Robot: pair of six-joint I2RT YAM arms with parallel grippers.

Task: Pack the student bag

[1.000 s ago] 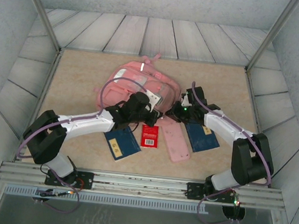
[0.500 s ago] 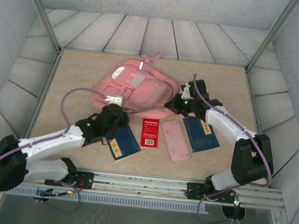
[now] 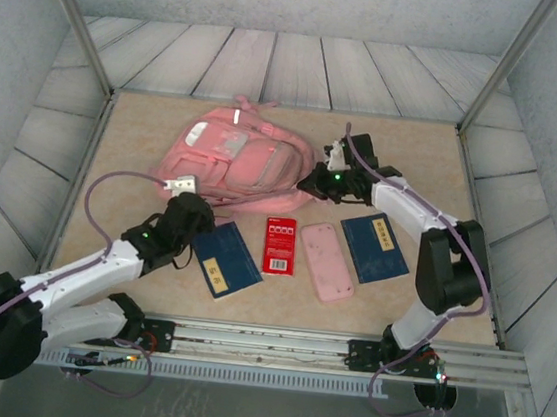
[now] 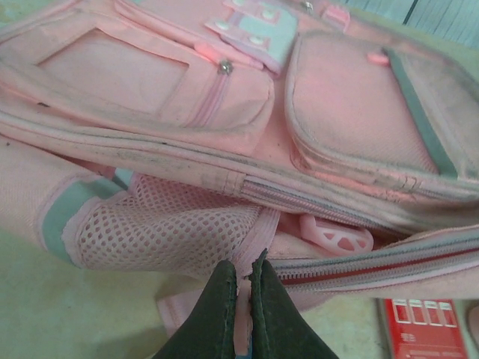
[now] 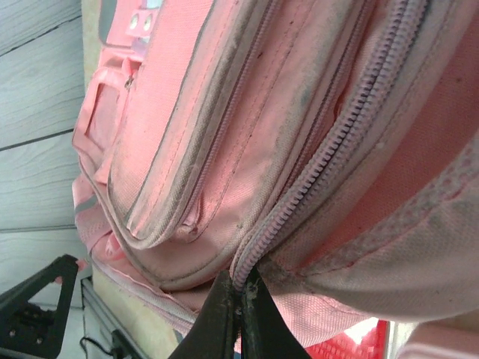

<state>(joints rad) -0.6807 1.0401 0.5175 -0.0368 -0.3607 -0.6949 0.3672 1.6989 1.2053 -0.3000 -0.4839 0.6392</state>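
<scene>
- Lying flat toward the back of the tan table, left of centre, is the pink student bag, front pockets facing up.
- A blue book sits in front of the bag, its far corner hidden under the left arm.
- A second blue book lies further right.
- A pink pencil case lies just left of it.
- A red booklet rests between the first book and the case.
- The left gripper meets the bag's near-left edge. Its fingers are pressed together on a sliver of pink fabric, though which part is unclear.
- The right gripper is clamped on the bag's right-hand zip seam. Any pull tab is hidden.
</scene>
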